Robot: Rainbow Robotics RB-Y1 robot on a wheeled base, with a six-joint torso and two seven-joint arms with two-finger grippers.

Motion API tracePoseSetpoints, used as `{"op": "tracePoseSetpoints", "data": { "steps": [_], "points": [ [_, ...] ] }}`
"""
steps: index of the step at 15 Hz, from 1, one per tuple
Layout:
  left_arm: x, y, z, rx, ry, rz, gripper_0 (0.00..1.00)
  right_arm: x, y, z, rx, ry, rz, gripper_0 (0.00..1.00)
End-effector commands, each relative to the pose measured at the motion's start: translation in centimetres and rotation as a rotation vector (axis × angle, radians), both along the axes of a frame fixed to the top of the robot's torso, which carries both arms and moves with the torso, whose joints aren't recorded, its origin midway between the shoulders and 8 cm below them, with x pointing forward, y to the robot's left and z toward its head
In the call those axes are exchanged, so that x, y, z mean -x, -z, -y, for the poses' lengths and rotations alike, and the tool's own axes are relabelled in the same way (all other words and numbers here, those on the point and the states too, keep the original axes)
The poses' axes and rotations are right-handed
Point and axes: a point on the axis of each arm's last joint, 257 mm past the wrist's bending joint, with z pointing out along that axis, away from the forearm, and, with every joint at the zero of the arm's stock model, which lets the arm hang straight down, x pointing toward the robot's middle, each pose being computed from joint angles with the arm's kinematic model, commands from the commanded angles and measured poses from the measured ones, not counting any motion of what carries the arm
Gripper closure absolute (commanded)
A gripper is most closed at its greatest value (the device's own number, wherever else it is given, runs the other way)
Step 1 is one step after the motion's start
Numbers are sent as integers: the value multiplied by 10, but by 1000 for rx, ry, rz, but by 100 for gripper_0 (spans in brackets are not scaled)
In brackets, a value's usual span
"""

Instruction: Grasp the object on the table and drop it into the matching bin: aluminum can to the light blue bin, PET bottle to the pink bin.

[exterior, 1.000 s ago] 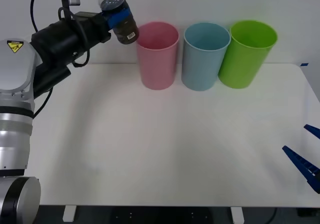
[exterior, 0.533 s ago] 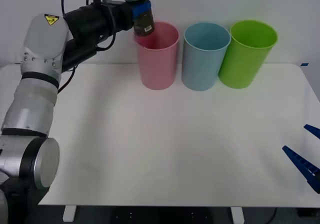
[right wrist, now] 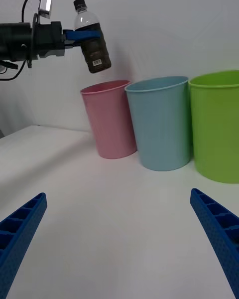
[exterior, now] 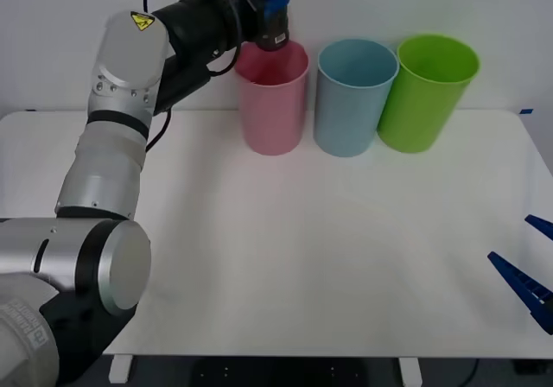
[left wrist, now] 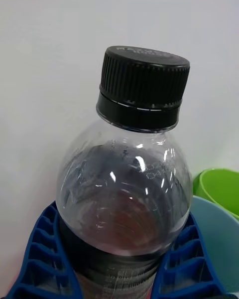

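Our right gripper point(exterior: 527, 275) idles spread open, well apart from the pink bin point(exterior: 273, 102). Our left gripper point(exterior: 276, 11) clamps the PET bottle point(exterior: 271, 15), cap up, slightly tilted, directly above that bin's rim.

Three bins stand in a row at the table's point(exterior: 285, 257) far edge; a bottle point(exterior: 270, 11) hangs above the leftmost bin point(exterior: 273, 102).

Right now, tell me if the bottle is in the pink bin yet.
Not yet: the bottle hangs above the pink bin rim, gripped by the left gripper.
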Motion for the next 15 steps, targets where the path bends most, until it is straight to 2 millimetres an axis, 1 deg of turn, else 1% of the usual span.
{"op": "tracePoseSetpoints", "data": {
  "steps": [1,4,5,6,7,8,9,13,15],
  "points": [
    [0,-2,3,1,-3,4,100,0,0,0,0,0,0,0],
    [0,-2,4,4,0,2,100,0,0,0,0,0,0,0],
    [0,-2,4,7,1,1,98,0,0,0,0,0,0,0],
    [0,-2,4,10,1,0,94,0,0,0,0,0,0,0],
    [0,-2,4,9,0,0,85,0,0,0,0,0,0,0],
    [0,-2,4,15,0,0,51,0,0,0,0,0,0,0],
    [0,-4,3,24,-4,1,0,0,0,0,0,0,0,0],
    [1,1,-2,68,0,-12,0,0,0,0,0,0,0,0],
    [2,3,-8,108,8,-21,0,0,0,0,0,0,0,0]
  ]
}}
